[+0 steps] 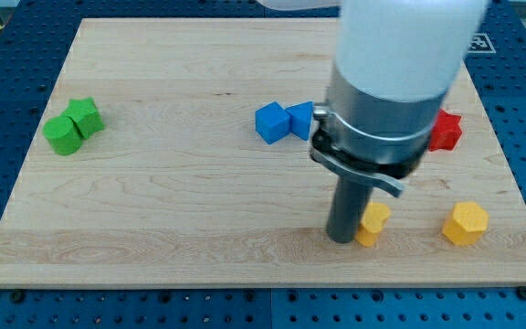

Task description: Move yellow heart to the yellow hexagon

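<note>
The yellow heart (373, 224) sits on the wooden board (172, 210) near the view's bottom, right of centre, partly hidden behind the rod, so its shape is hard to make out. My tip (341, 238) rests on the board touching the heart's left side, with the dark rod rising straight into the wide grey and white body of the arm (391, 73), which fills the upper right of the view. The arm carries no claw, only this rod, so there is nothing to open, close or grip.

The yellow hexagon (466, 224) lies to the view's right of the heart, on about the same line, with a clear strip of bare wood between them. Above it, near the board's right edge, a red block (446, 130) shows partly from behind the arm; its shape cannot be told. Two blue blocks (283, 122) stand touching each other above and left of the tip, the right one partly covered by the arm. Far off at the view's left, two green blocks (73, 126) sit pressed together.

No brand or readable writing appears; only a corner of a black-and-white marker (482, 42) shows at the top right.
</note>
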